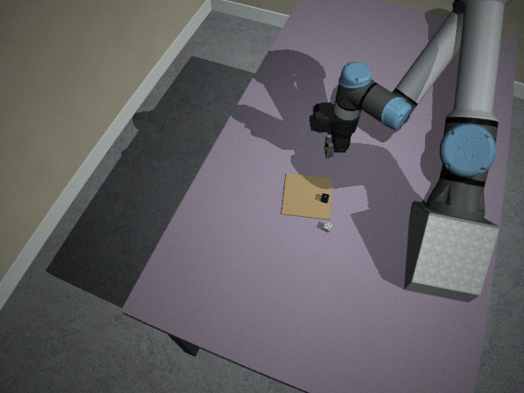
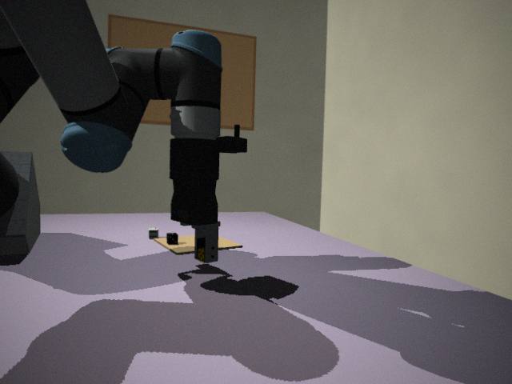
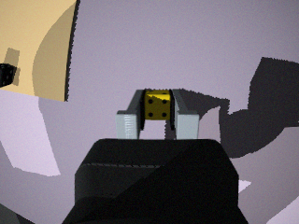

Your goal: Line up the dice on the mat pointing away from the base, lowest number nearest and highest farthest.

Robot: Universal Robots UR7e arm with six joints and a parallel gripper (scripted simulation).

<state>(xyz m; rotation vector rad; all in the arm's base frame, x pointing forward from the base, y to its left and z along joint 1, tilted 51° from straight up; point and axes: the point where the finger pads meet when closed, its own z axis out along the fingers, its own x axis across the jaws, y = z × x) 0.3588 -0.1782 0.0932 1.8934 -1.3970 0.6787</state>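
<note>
Holding the yellow die [image 1: 326,149] [image 2: 201,254] [image 3: 157,106], the gripper [image 1: 328,147] [image 2: 202,254] [image 3: 157,102] points down beyond the mat [image 1: 300,196] [image 2: 229,242] [image 3: 44,28]; jaws clamped on opposite sides of the die, four dark pips plain on the face toward the wrist view. Black die [image 1: 325,197] [image 2: 172,238] [image 3: 7,75] sits on the mat, near the edge toward the pedestal [image 1: 457,254]; its number too small to tell. White die [image 1: 327,227] [image 2: 153,233] off the mat, on the tabletop [image 1: 232,274] [image 2: 285,243] [image 3: 187,42] near another edge, five pips up in the top view. Mat lies flat, arm shadow across one corner.
</note>
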